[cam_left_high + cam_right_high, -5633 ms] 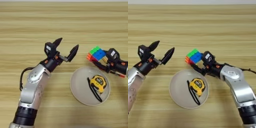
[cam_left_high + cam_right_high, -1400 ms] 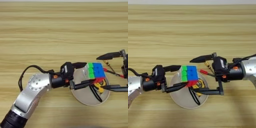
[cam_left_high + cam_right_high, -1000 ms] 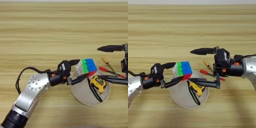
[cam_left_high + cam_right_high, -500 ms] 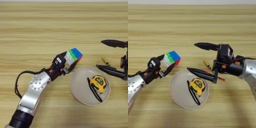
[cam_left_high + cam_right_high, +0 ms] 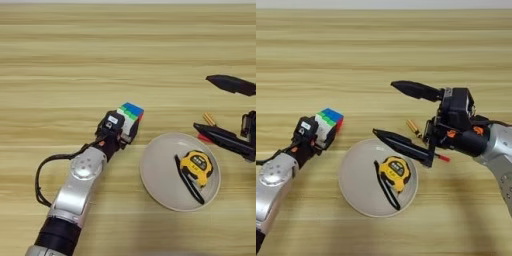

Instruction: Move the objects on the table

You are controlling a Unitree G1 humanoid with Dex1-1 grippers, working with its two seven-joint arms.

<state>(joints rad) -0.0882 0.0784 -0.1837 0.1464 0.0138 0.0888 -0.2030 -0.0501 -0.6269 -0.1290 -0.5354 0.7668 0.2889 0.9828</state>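
carried away from the plate [image 5: 356, 192] since half a second ago, the puzzle cube [image 5: 129, 118] now sits clamped in the left gripper [image 5: 120, 131] between ten and eleven o'clock of the dish, just off its rim. right gripper [image 5: 390, 110] hovers at two o'clock, fingers [image 5: 415, 91] spread wide. tape measure [image 5: 395, 173] lies on the plate, on the table [image 5: 70, 60].

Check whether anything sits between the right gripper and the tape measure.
Nothing visible does. The right gripper hangs open just past the plate's far rim; the tape measure lies uncovered on it, near the lower finger.
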